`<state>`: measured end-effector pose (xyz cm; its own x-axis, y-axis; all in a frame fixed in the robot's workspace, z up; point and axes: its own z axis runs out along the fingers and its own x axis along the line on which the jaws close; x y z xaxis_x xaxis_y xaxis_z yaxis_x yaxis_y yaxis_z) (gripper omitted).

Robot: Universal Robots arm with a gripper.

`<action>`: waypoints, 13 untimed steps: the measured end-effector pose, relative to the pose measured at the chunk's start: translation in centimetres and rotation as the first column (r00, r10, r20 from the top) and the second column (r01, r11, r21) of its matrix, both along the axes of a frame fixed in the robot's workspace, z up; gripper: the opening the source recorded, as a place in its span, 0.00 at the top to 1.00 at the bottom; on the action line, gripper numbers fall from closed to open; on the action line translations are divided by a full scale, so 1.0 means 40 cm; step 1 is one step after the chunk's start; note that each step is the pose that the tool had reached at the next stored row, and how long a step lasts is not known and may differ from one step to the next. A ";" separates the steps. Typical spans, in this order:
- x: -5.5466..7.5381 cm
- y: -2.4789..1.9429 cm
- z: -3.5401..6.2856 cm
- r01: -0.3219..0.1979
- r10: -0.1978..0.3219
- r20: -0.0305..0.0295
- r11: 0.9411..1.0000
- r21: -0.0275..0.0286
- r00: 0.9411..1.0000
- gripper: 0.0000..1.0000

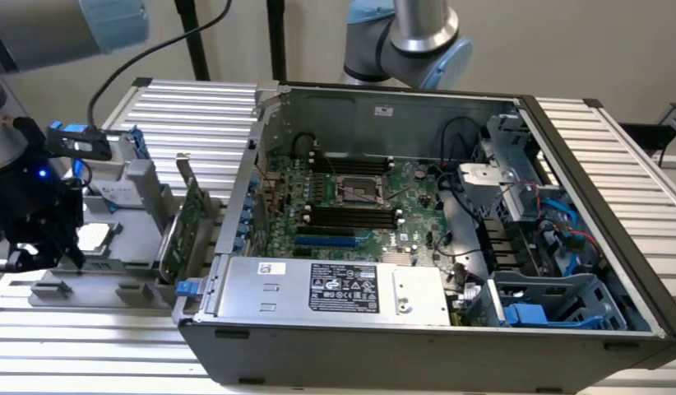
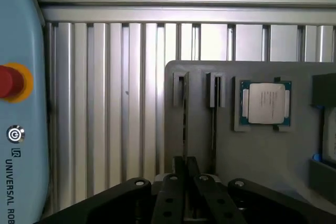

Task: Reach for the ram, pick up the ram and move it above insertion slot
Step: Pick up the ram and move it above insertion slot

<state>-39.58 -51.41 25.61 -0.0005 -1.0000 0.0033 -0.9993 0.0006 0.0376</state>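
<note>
Ram [image 2: 185,114] stood on edge in its slot of the grey tray [image 2: 226,145], just beside a second stick [image 2: 213,124]. The gripper [image 2: 186,163] appeared pinched narrowly on its near end. A good pickup called for a straight, square pull along the slot, without nudging the neighbour.
</note>
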 end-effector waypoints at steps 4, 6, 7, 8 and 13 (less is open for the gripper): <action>0.005 0.000 0.045 -0.001 0.001 0.000 1.000 0.000 1.000 0.86; 0.011 0.000 0.068 -0.003 0.003 0.000 1.000 0.000 1.000 0.86; 0.015 0.000 0.079 -0.005 0.005 0.000 1.000 0.001 1.000 0.86; 0.019 0.000 0.091 -0.007 0.007 0.000 1.000 0.001 1.000 0.86; 0.039 0.000 0.148 -0.017 0.017 0.000 1.000 0.004 1.000 0.86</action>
